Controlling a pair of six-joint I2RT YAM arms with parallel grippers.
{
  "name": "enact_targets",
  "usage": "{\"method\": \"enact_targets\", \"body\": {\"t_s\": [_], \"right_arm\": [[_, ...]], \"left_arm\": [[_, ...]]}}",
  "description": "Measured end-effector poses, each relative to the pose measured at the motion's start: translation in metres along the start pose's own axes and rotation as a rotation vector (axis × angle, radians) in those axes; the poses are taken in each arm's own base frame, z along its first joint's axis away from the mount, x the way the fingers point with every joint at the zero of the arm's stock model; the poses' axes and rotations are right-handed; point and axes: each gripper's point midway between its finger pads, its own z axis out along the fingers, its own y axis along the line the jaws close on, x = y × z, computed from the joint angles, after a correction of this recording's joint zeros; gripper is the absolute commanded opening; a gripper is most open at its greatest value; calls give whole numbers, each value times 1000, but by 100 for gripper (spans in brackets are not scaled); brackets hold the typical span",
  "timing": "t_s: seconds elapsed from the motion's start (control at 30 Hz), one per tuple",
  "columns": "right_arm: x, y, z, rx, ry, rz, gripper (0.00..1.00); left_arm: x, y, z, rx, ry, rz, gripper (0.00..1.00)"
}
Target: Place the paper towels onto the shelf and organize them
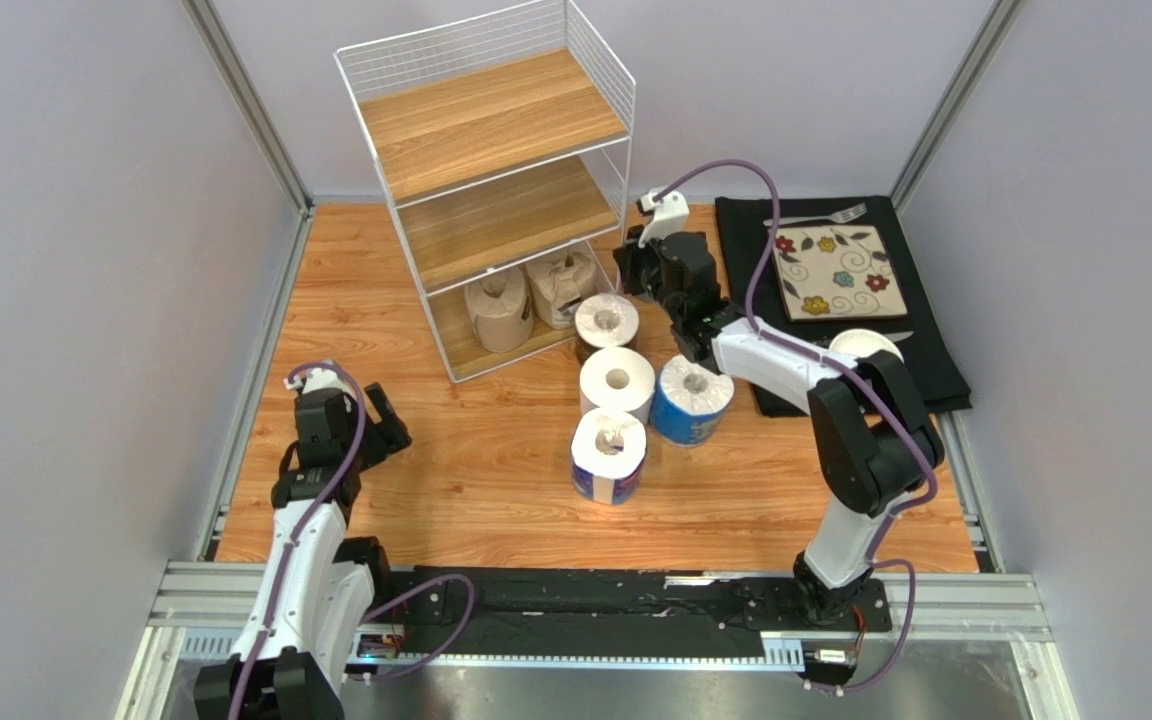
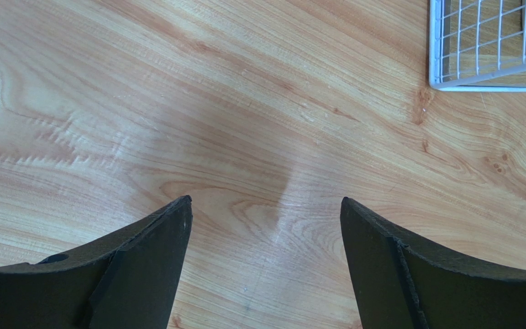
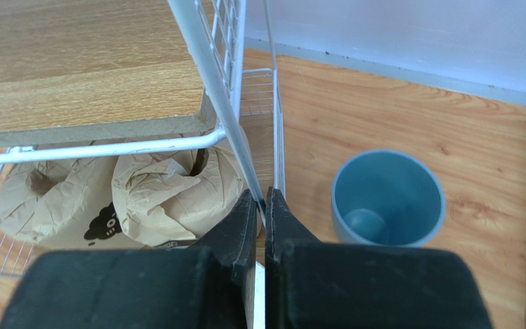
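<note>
While my right gripper (image 3: 260,200) is clenching the shelf's (image 3: 74,68) corner wire beside two brown rolls (image 3: 170,195) on its bottom tier, I am judging any tug should be slow and level, with my left gripper (image 2: 266,212) hanging released and four rolls (image 1: 620,383) sitting on the table (image 1: 432,480).

Both arms are built of white shells and black joint housings. The left arm (image 1: 301,548) has a white lower link with black segments above it. The right arm (image 1: 853,435) has a white base link, a bulky black elbow and a white forearm. A purple cable (image 1: 728,164) loops along each arm. A small white camera block (image 1: 668,215) caps the right wrist. The left claw (image 2: 266,205) has two matte black fingers, broad at the root and tapering to blunt tips. The right claw (image 3: 262,199) has the same black fingers, on a wide, rough-textured black body.
</note>
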Motion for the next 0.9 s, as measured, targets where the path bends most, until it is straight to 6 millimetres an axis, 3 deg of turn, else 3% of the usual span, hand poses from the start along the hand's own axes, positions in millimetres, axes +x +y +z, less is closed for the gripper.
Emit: {"method": "enact_targets", "body": {"t_s": [0.43,0.63,0.9], "right_arm": [[20,35,-60,-34,79,-38,0],[23,34,-76,-18,90,-31,0],[21,20,-79,51,98,7,1]], "left_arm": [[0,0,0,0,0,0,88],[0,-1,0,3,1,0,88],[1,-1,0,7,3,0,88]]}}
